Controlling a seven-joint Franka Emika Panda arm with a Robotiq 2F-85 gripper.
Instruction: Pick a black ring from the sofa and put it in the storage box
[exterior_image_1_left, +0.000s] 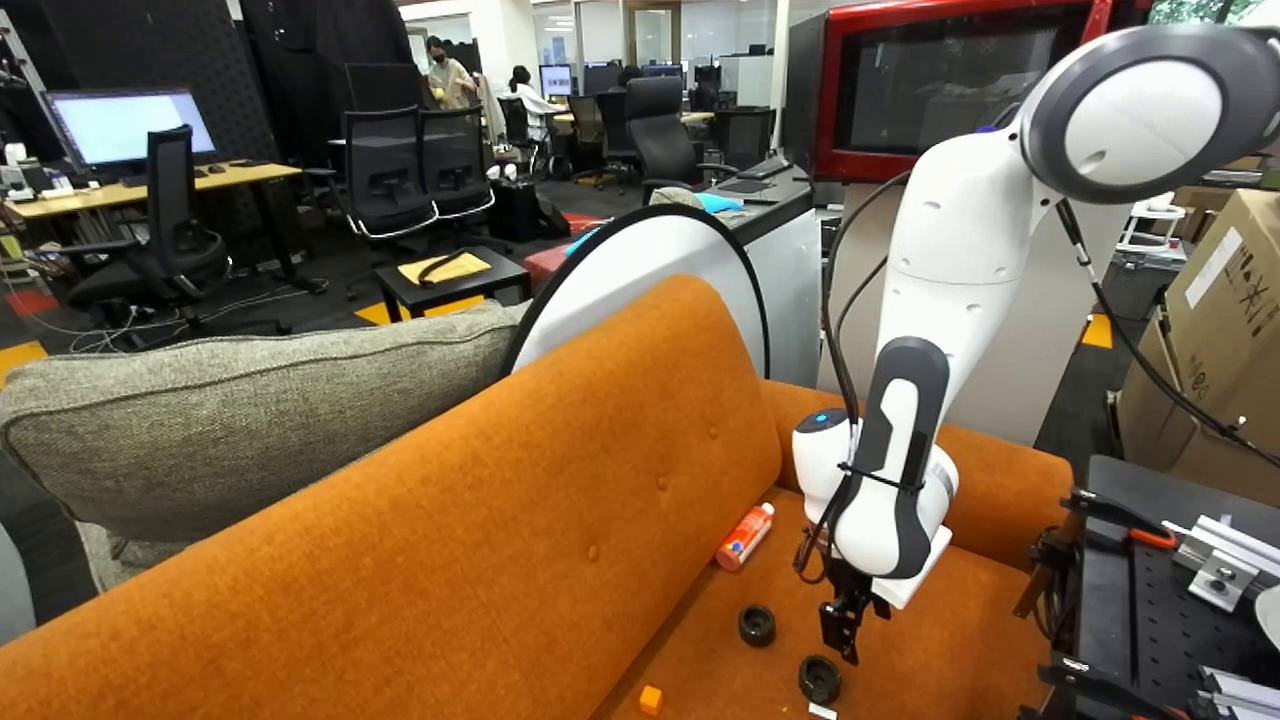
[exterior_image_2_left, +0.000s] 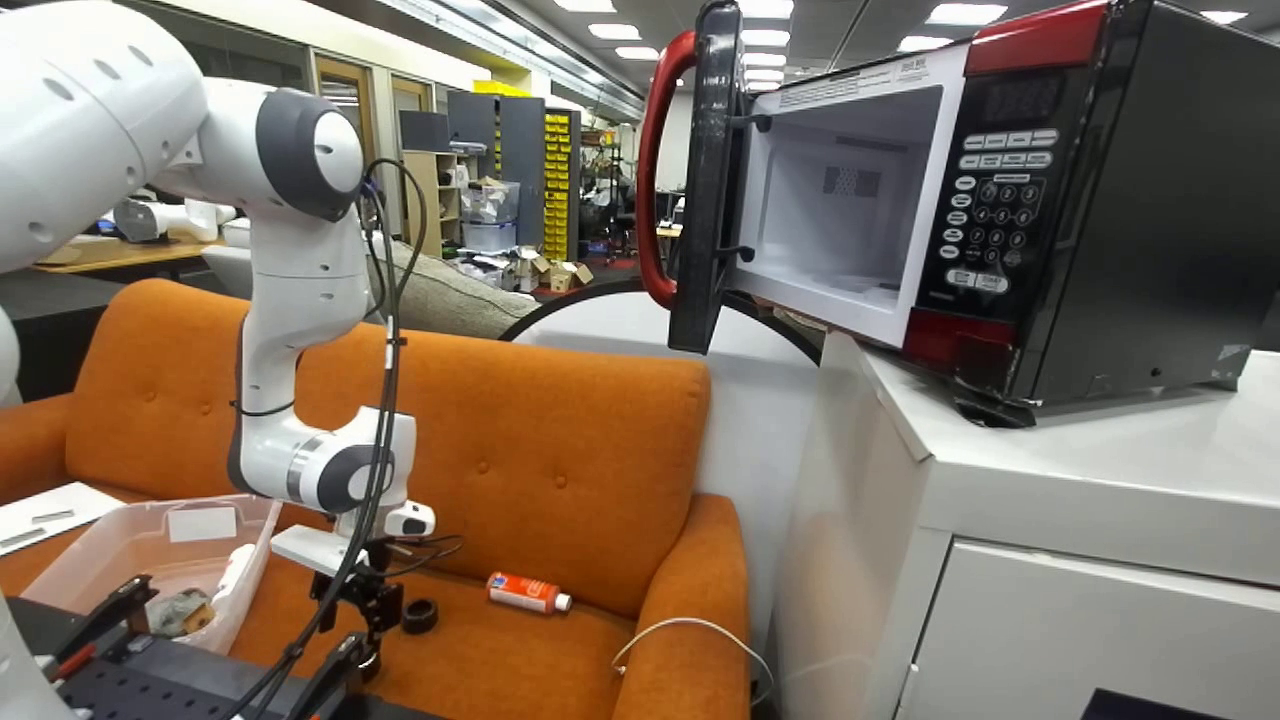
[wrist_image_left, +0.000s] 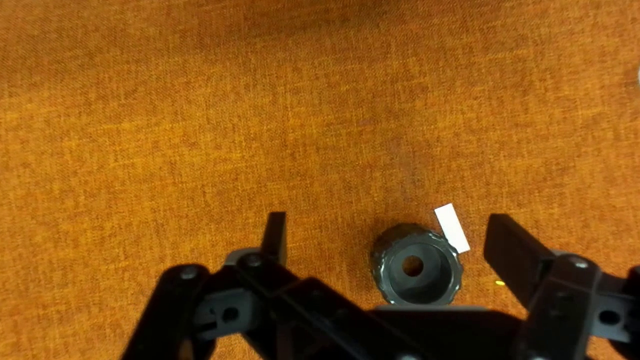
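Two black rings lie on the burnt-orange seat of the sofa. One black ring sits beside a small white strip; it also shows in the wrist view, lying flat between the lines of the two fingers. The second black ring lies closer to the backrest and shows in an exterior view. My gripper points down above the seat close to the ring by the strip. In the wrist view my gripper is wide open and empty. The storage box, a translucent bin, stands on the sofa.
An orange bottle lies against the backrest. A small orange cube and the white strip lie on the seat. A black pegboard table with clamps stands in front of the sofa. A cable hangs over the armrest.
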